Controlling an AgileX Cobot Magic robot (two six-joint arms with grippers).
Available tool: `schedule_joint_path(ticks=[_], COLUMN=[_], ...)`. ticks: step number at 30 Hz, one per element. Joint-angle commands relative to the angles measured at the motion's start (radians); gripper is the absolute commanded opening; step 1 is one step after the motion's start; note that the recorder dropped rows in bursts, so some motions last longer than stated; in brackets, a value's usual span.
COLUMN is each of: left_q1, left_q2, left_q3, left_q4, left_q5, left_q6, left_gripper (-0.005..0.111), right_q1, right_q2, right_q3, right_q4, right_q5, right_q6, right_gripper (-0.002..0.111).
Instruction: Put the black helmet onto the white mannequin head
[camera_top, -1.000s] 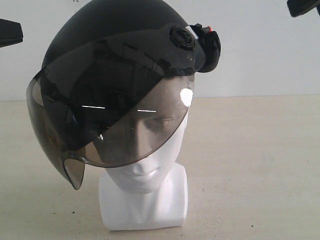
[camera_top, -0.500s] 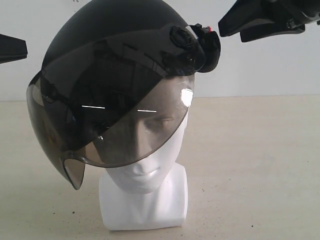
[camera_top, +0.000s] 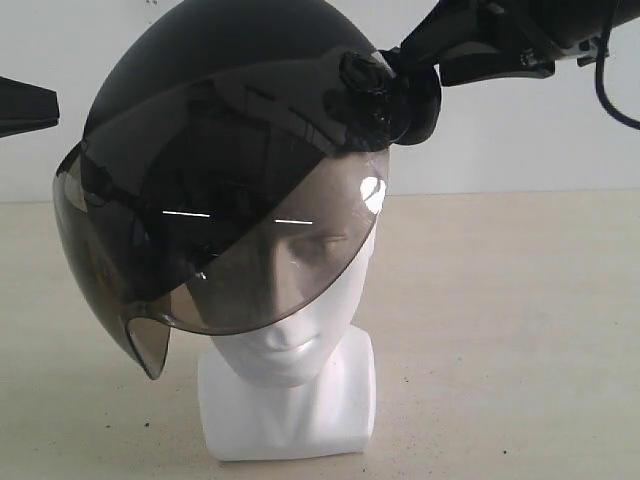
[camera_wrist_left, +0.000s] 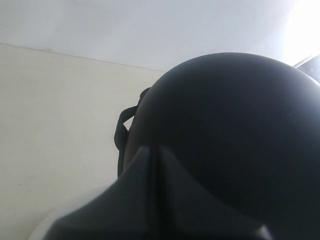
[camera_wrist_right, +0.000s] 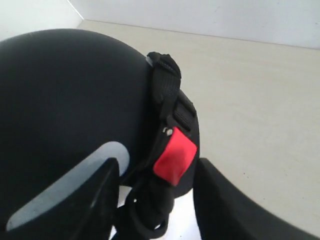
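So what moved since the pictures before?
The right pincer swooped in from the top corner to the side of the black helmet. Its jaws now stand open on either side of the strap with the red tab. The left pincer dipped a little. The helmet and the white mannequin head stayed put.

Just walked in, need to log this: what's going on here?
The black helmet already sits on the white mannequin head, tipped to one side, visor over the face. The right gripper reaches in at the helmet's side, its fingers open around the strap bundle with the red tab. The left gripper hangs off to the side, not touching.
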Motion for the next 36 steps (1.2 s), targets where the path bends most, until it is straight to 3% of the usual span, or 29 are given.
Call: schedule_joint_path(ticks=[1, 4, 7, 8, 17, 23, 36], left_q1=[0.002, 0.002, 0.002, 0.002, -0.056, -0.056, -0.056], left_q2=[0.001, 0.001, 0.001, 0.001, 0.001, 0.001, 0.001], left_q3=[-0.003, -0.003, -0.003, -0.003, -0.003, -0.003, -0.003], left_q4=[-0.002, -0.019, -0.059, -0.071, -0.056, -0.047, -0.049], left_q5=[-0.004, -0.004, -0.004, -0.004, -0.004, -0.004, -0.004], left_q6=[-0.005, -0.005, -0.005, -0.005, -0.005, -0.005, -0.005], left_gripper=[0.004, 0.004, 0.004, 0.004, 0.004, 0.004, 0.004], right_q1=[-0.004, -0.004, -0.004, -0.004, -0.004, -0.004, -0.004], right_q2=[0.010, 0.010, 0.010, 0.010, 0.010, 0.010, -0.003], right_q3=[0.005, 0.005, 0.005, 0.005, 0.031, 0.153, 0.169], right_q4=[0.009, -0.001, 0.000, -0.005, -0.192, -0.210, -0.268], right_q5=[0.002, 0.009, 0.029, 0.037, 0.087, 0.032, 0.062], right_q6=[-0.007, 0.015, 0.006, 0.006, 0.152, 0.152, 0.147], right_gripper=[0.045, 0.030, 0.003, 0.000, 0.000, 0.000, 0.000])
